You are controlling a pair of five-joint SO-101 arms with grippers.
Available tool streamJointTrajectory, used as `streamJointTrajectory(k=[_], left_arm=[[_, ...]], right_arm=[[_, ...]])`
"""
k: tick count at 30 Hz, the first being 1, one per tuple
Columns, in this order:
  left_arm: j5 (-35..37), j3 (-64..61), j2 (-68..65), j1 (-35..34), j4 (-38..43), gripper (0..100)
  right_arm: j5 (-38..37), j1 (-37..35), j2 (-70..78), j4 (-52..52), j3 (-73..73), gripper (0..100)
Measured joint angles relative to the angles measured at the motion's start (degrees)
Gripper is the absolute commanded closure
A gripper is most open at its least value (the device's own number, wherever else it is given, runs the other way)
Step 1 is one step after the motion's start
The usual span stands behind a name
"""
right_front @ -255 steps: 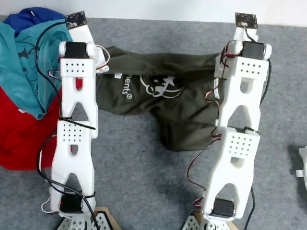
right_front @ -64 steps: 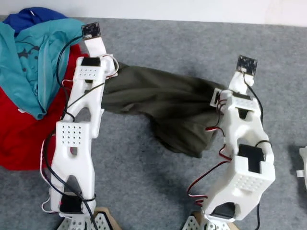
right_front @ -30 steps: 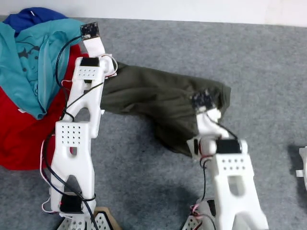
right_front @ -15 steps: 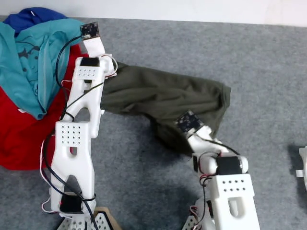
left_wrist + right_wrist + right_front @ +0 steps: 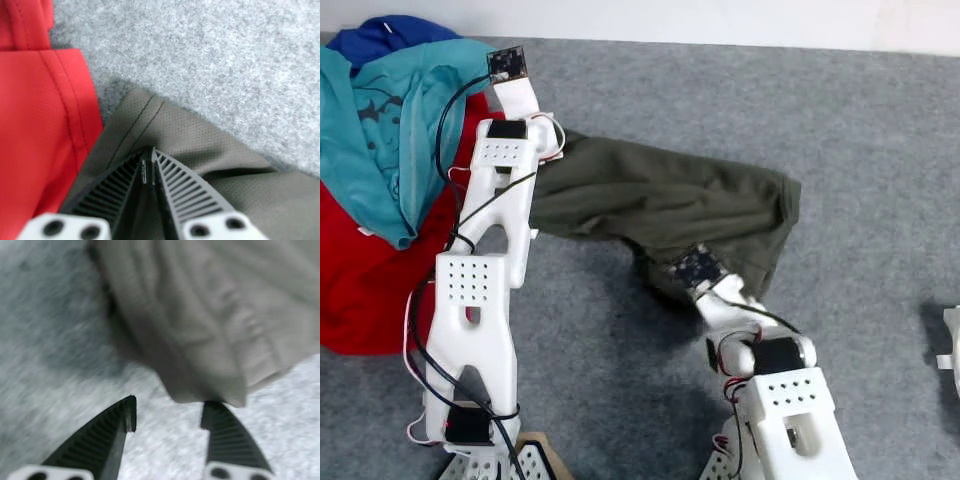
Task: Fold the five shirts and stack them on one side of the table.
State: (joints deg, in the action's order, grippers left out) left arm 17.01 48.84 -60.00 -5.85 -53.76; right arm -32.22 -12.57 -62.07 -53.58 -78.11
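Note:
An olive shirt (image 5: 670, 205) lies folded over across the middle of the grey table (image 5: 880, 150), its far-left corner beside a red shirt (image 5: 365, 290). My left gripper (image 5: 148, 161) is shut on that olive corner (image 5: 165, 130), pinching the fabric next to the red cloth (image 5: 40, 110). My right gripper (image 5: 172, 415) stands open just above the table at the olive shirt's near edge (image 5: 200, 325), with nothing between its fingers. A teal shirt (image 5: 390, 130) and a blue shirt (image 5: 390, 35) lie heaped on the red one at the far left.
The shirt pile takes up the far-left corner. A white object (image 5: 950, 345) pokes in at the right edge. Bare grey table (image 5: 620, 390) stretches between the two arm bases and to the right of the olive shirt.
My right arm let go of the olive shirt's right end and drew back toward the near side and leftward, to the shirt's near edge. The left arm has moved down and a little sideways, still holding its corner.

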Motion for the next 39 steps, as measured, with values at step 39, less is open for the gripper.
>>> streamJointTrajectory(k=[39], left_arm=[[0.0,0.0,0.0,0.0,0.0,99]], right_arm=[[-2.99,7.3,0.09,20.48,-10.02,75.6]])
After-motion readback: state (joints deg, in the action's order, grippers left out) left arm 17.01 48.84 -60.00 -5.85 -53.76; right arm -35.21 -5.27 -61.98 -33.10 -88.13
